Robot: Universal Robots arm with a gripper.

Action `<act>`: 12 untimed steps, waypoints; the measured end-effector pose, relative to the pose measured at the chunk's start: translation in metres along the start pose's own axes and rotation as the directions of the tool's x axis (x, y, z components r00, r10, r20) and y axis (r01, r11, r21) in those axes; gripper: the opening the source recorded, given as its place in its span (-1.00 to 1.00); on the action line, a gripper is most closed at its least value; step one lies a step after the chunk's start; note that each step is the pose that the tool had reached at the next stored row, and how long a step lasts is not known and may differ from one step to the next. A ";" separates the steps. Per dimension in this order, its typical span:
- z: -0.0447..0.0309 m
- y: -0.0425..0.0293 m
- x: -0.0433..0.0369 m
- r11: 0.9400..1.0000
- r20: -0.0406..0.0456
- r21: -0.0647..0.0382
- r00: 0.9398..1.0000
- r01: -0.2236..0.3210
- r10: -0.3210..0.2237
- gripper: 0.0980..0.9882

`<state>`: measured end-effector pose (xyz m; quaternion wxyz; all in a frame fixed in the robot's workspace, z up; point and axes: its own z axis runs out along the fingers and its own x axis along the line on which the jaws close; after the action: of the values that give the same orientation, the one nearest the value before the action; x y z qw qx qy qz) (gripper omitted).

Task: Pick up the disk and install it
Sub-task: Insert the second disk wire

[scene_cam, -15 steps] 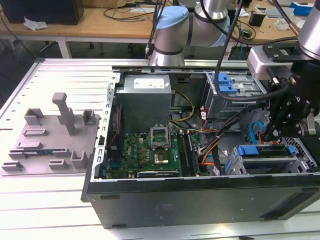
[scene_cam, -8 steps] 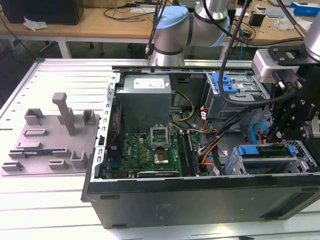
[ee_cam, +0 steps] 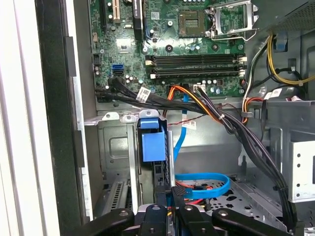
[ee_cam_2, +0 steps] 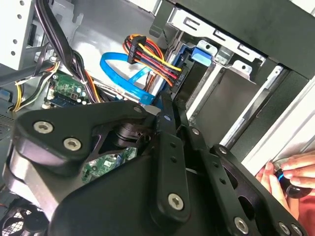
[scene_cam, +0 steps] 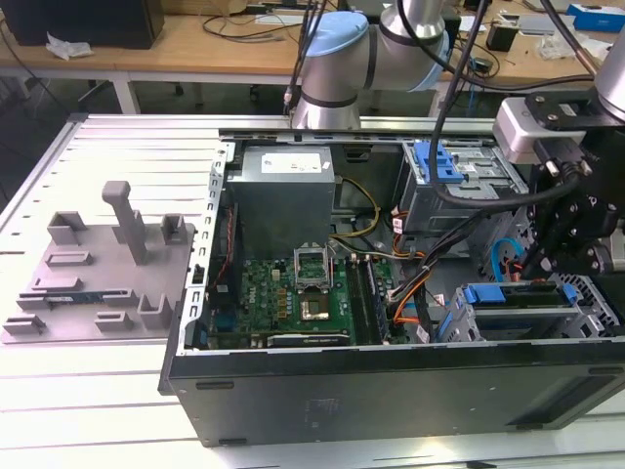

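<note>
**Disk on edge in the drive cage, gripper right above it**

The open computer case [scene_cam: 391,381] lies on its side on the slatted table [scene_cam: 117,410], motherboard [scene_cam: 293,298] facing up, with the grey power supply box [scene_cam: 281,191] towards the far end. At the exterior view's right the arm carries the gripper [scene_cam: 576,230] down to the metal drive cage [scene_cam: 532,313] in the near corner of the case.

The disk [scene_cam: 513,296] stands on edge in that cage, its blue bracket running along the top; in the first wrist view the bracket's blue tab [ee_cam: 152,140] sits just beyond the gripper [ee_cam: 167,214], between the cage walls. The jaws look drawn close together over the disk's edge, but I cannot tell whether they are actually pinching it.

Loose cabling crowds the bay: a blue data cable [ee_cam: 204,179] loops beside the cage, and a red, yellow and black power bundle [ee_cam_2: 150,56] hangs at its mouth. My judgement is that this is the main risk: a cable snagged by the gripper body or trapped against the disk could jam it. A disk slightly tilted could also bind on the cage walls. A person's fingers [ee_cam_2: 290,172] rest near the case edge in the second wrist view, close to the arm.
</note>
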<state>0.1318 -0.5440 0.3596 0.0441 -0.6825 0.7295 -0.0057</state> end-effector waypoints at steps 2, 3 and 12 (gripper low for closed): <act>0.0023 0.0000 0.0001 1.000 0.000 0.000 1.000 0.000 0.000 -0.86; 0.0033 0.0000 0.0002 1.000 0.000 0.000 1.000 0.000 0.000 -0.86; 0.0073 -0.0004 0.0008 1.000 0.000 0.000 1.000 0.000 0.000 -0.86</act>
<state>0.1327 -0.5444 0.3523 0.0441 -0.6825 0.7295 -0.0057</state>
